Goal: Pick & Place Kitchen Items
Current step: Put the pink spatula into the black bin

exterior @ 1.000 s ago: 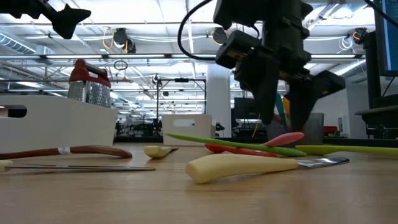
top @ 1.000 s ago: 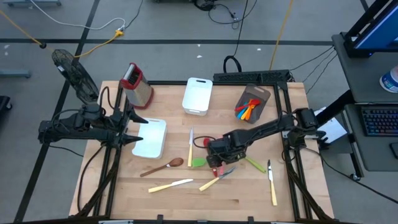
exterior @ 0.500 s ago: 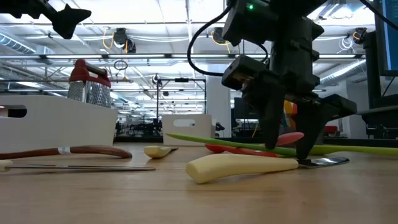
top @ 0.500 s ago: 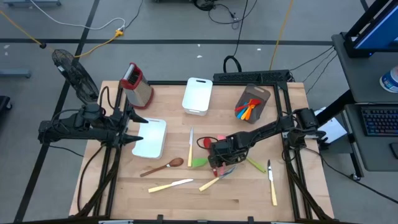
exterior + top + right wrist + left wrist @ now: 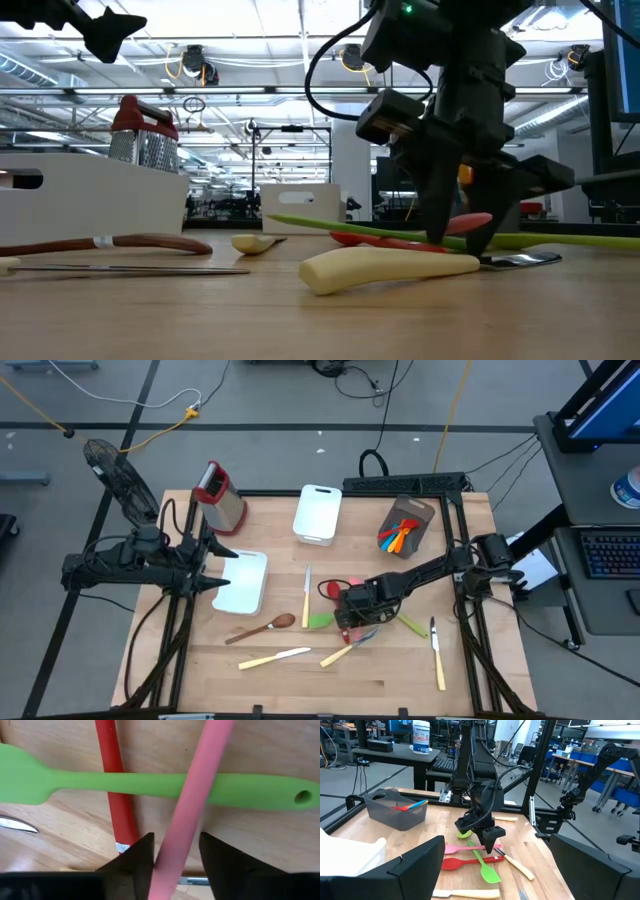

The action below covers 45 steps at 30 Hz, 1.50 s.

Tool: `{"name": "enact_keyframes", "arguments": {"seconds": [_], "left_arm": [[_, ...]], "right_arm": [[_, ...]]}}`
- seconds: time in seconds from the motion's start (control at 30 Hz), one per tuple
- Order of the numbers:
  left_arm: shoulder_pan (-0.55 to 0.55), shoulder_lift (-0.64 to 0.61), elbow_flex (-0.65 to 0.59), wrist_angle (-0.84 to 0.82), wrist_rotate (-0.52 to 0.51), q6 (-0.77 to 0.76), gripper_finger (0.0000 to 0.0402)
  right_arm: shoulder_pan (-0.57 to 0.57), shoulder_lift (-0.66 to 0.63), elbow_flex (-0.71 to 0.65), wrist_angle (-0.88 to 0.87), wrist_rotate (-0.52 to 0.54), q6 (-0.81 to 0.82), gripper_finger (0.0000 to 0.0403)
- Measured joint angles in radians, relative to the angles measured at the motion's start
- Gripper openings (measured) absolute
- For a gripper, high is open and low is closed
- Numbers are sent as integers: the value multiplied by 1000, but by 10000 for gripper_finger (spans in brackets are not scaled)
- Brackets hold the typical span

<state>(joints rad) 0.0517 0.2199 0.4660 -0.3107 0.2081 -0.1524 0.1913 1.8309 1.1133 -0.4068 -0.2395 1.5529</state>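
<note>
A pink spatula (image 5: 192, 795) lies across a green spatula (image 5: 100, 782), which in turn crosses a red one (image 5: 117, 810), right of the table's middle. My right gripper (image 5: 350, 628) is down on this pile and closing on the pink handle; it also shows in the low view (image 5: 462, 240). A cream-handled knife (image 5: 390, 268) lies just on the near side of it. My left gripper (image 5: 222, 568) waits open and level above the table's left edge, holding nothing. My right gripper has the pink spatula's handle (image 5: 175, 852) between its two fingers, toward the handle's near end. The fingers (image 5: 142, 855) slant down from above and lie across the handle. The spatula still rests on the green spatula and the table.
A wooden spoon (image 5: 262, 628) and more cream-handled knives (image 5: 272, 657) (image 5: 437, 655) (image 5: 306, 595) lie about the near half. Two white tubs (image 5: 318, 513) (image 5: 243, 582), a red-topped grater (image 5: 220, 495) and a holder with coloured utensils (image 5: 408, 525) stand farther back.
My right gripper has sunk onto the crossed spatulas and tipped a little more steeply down. Its fingers have then narrowed around the pink handle. The utensils lie where they were.
</note>
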Motion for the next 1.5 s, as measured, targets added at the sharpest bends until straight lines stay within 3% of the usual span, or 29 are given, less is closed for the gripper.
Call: {"name": "enact_keyframes", "arguments": {"seconds": [0.37,0.9,1.3,1.5], "left_arm": [[0,0,0,0,0,0,367],[0,0,0,-3,0,0,367],[0,0,0,-1,0,13,367],[0,0,0,-2,4,13,367]], "right_arm": [[0,1,-1,27,10,-1,42],[-1,-48,0,22,13,46,42],[-1,-266,-1,-217,157,105,44],[-10,-412,-1,-367,164,153,44]]}}
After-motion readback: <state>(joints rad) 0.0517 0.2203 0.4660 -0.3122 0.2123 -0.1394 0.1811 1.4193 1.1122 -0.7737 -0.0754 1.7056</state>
